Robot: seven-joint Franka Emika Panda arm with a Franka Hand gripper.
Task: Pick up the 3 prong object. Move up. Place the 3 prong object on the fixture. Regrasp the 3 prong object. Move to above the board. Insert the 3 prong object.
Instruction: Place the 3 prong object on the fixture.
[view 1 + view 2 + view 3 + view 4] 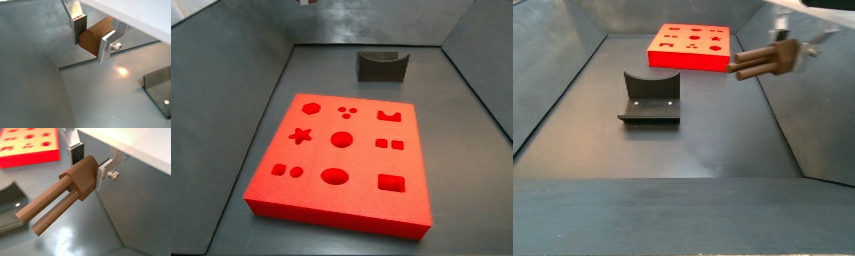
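Three prongs jut sideways from the 3 prong object (63,193), which my hand (90,165) clamps high above the desk (714,140). I should lower it level into the fixture's (649,98) notch.

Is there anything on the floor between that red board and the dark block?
No. A side view shows only bare grey floor between the board and the fixture. The gripper, holding the 3 prong object, hangs aside.
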